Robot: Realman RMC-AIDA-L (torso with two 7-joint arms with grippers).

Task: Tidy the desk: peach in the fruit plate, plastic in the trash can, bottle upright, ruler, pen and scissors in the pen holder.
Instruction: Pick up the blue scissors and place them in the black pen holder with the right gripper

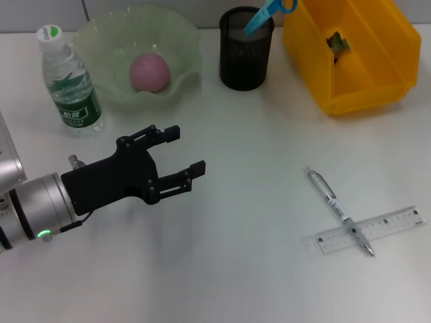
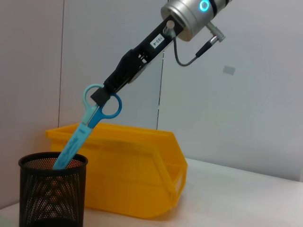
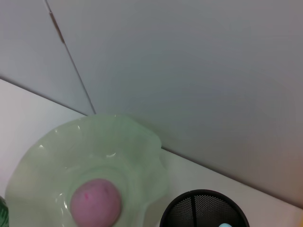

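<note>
Plate (image 1: 185, 47): peach (image 1: 149, 73)
Holder (image 1: 245, 60): scissors (image 1: 269, 12), pinched by my right gripper (image 2: 101, 96)
Bin (image 1: 316, 67): plastic (image 1: 338, 44)
Left gripper (image 1: 183, 151): spread, holding nothing

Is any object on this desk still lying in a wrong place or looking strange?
Yes. The clear pen lies crosswise on the transparent ruler on the white desk, both outside the black mesh pen holder.

Pink peach (image 1: 149, 72): in pale green wavy-rimmed fruit plate (image 1: 187, 50). Water bottle (image 1: 70, 82), green label, white cap: upright beside plate. Blue scissors (image 1: 268, 13): blades down in black mesh pen holder (image 1: 245, 59), handles tilted out. Yellow trash bin (image 1: 316, 64): small scrap inside. Clear pen (image 1: 339, 210): flat, crossing transparent ruler (image 1: 390, 225) on desk.
</note>
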